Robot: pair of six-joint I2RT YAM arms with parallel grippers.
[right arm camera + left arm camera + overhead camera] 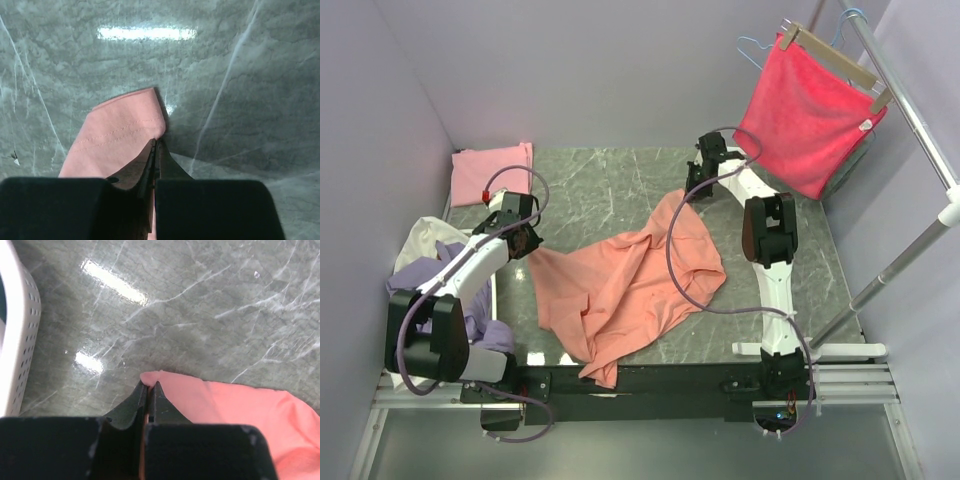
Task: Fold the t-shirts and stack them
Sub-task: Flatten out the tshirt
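The salmon-orange t-shirt [630, 285] lies crumpled and partly stretched across the middle of the marble table. My left gripper [523, 243] is shut on the shirt's left corner, which shows in the left wrist view [152, 377]. My right gripper [703, 176] is shut on the shirt's hemmed far corner, seen in the right wrist view [125, 127]. A folded light pink t-shirt [492, 172] lies flat at the back left. Lavender [425, 280] and cream [425, 238] shirts sit heaped in the basket at the left.
A white perforated basket [17, 340] stands at the table's left edge. A crimson cloth [810, 110] hangs on a hanger from a metal rail [910, 120] at the back right. Purple cables loop over both arms.
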